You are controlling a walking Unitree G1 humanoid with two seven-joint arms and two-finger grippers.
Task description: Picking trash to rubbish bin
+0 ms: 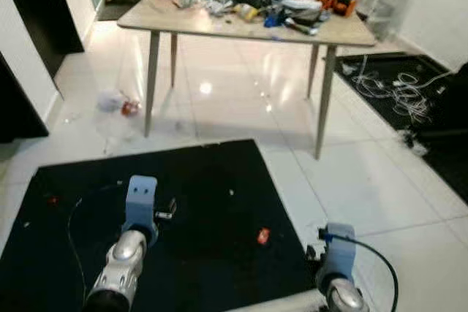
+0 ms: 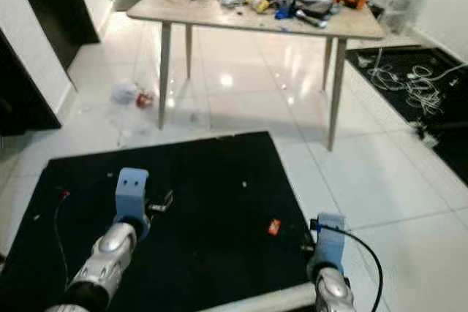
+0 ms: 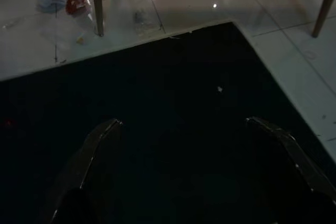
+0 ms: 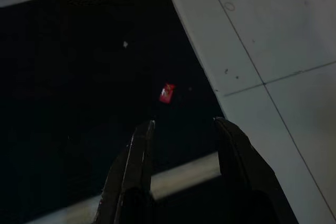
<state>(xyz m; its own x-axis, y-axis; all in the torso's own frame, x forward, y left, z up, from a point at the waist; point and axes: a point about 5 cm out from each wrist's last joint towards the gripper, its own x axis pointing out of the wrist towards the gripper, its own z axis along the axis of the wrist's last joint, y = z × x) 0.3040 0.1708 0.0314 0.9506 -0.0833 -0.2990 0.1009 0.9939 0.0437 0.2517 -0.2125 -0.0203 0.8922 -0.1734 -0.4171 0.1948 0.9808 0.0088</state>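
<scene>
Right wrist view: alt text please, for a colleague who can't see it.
The open right pincer hangs above a black mat, with a small red scrap lying on the mat just ahead of its fingertips. White floor tiles border the mat.

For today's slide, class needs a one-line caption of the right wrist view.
Open right gripper poised above a small red wrapper on the black mat, beside white floor tiles.

Plain black mat [image 1: 197,202], small red wrapper [image 1: 263,236] on it. Glossy white tiled floor [image 1: 365,188]. Beige table [image 1: 219,23] top. Pale blue wrist housings, silver arms. White cables [image 1: 398,89] on second black mat.
</scene>
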